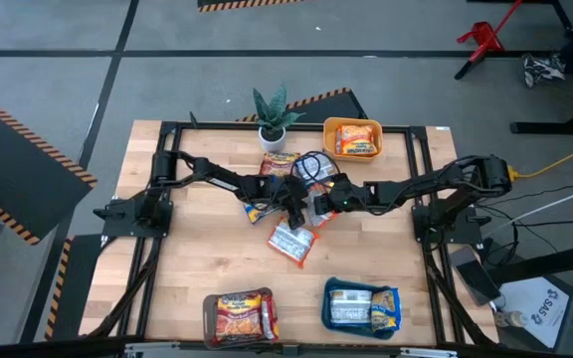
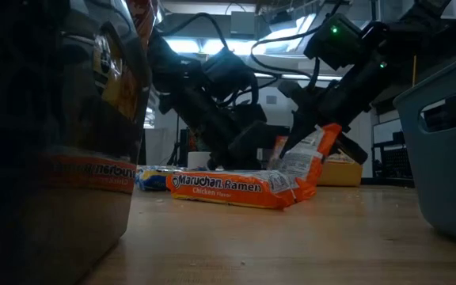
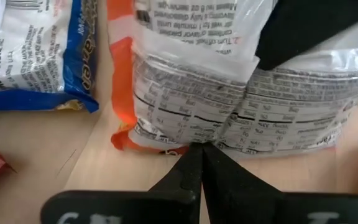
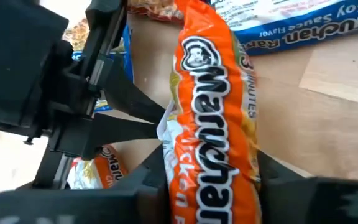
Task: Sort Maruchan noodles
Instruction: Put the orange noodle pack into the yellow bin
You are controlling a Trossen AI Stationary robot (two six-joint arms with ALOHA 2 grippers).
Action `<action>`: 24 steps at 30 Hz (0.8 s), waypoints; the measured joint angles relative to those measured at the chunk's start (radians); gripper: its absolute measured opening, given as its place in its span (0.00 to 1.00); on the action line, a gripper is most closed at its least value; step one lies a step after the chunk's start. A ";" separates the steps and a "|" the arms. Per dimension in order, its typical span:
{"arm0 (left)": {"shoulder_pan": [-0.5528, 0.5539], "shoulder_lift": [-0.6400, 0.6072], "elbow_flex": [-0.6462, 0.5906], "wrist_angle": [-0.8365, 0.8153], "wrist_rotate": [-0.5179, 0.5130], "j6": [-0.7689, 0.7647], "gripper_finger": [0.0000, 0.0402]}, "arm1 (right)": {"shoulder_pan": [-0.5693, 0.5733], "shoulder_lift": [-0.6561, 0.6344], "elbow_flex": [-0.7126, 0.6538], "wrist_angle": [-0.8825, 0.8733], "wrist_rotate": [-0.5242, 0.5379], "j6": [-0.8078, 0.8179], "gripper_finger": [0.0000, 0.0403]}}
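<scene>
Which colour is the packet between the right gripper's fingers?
Orange packet; right wrist view shows it best.

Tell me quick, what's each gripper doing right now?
Left gripper: shut, pinching the edge of the tilted orange noodle packet.
Right gripper: closed around that same orange packet, lifting one end off the table.

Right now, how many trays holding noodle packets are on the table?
3: a yellow tray at the far edge beside the potted plant, a brown tray at the near edge, and a blue-green tray to its right.
</scene>
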 joint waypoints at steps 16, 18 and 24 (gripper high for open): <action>0.001 -0.237 -0.004 -0.320 0.003 0.058 0.00 | -0.007 -0.112 -0.002 -0.034 -0.028 -0.161 0.24; -0.005 -0.272 -0.004 -0.340 0.005 0.058 0.00 | -0.013 -0.143 0.013 -0.052 -0.025 -0.267 0.24; -0.029 -0.387 -0.003 -0.407 0.011 0.063 0.00 | -0.065 -0.189 0.199 -0.339 0.053 -0.744 0.24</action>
